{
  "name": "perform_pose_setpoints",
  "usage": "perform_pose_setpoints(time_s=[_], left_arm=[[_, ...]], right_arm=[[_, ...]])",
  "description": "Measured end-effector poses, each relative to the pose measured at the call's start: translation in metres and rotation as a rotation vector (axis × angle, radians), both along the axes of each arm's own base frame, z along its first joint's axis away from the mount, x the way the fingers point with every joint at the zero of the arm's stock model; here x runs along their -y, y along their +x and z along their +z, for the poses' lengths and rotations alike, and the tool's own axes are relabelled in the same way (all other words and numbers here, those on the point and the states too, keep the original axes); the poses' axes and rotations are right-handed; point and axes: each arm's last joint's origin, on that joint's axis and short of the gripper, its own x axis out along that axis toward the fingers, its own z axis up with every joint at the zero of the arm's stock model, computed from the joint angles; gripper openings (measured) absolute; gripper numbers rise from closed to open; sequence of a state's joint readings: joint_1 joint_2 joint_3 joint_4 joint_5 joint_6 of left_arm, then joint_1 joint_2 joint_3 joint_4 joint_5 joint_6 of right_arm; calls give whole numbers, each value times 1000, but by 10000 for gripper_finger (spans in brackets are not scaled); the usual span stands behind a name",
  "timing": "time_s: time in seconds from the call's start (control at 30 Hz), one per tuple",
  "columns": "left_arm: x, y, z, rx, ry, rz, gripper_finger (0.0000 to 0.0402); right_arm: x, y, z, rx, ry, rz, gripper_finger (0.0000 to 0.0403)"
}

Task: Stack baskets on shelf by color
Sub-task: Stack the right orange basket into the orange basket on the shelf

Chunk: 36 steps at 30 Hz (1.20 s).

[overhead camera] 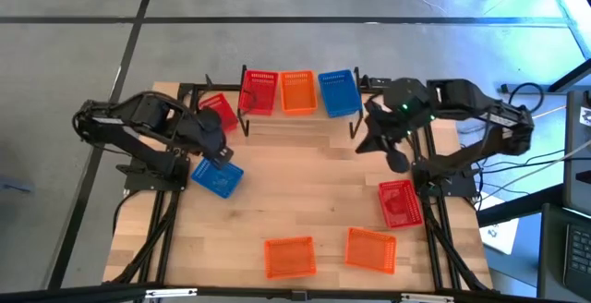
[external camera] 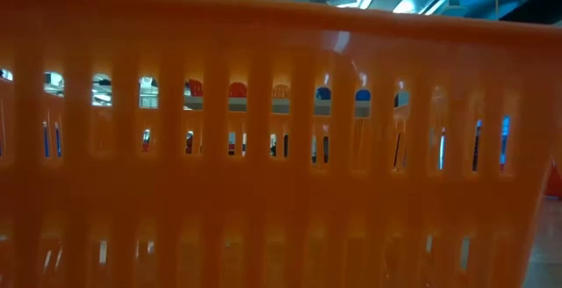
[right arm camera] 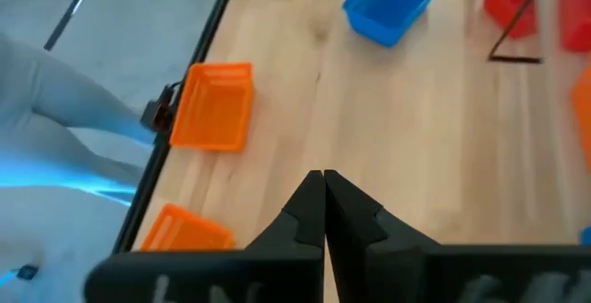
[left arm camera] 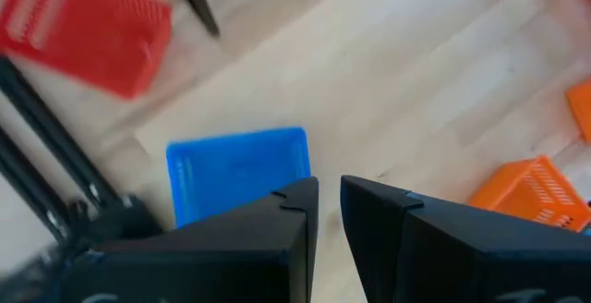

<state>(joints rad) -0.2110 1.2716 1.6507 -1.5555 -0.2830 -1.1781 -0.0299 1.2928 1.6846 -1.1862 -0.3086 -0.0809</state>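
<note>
Left gripper (overhead camera: 214, 146) hovers, fingers slightly apart and empty, a blue basket (overhead camera: 217, 176) just below it on the table. Right gripper (overhead camera: 367, 139) is pinched together beside the shelf (overhead camera: 300, 127), its three baskets just beyond.

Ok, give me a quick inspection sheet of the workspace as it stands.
Surface: wooden table, bare in the middle.
Job's things: red, orange and blue baskets on the shelf; red basket by its left end; blue basket, red basket, two orange baskets on the table.
Clutter: nothing seen.
Claws: left claw slightly apart, empty, above the blue basket; right claw shut, empty.
Cables: on the floor, right.
Surroundings: grey floor.
</note>
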Motion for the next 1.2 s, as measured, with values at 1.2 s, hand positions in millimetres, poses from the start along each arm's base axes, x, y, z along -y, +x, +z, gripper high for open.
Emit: perform_pose_setpoints(time_s=[1.2], left_arm=[[100, 24, -54, 248, 12, -673, 41]], right_arm=[[-146, 58, -98, -390, 318, 10, 2]])
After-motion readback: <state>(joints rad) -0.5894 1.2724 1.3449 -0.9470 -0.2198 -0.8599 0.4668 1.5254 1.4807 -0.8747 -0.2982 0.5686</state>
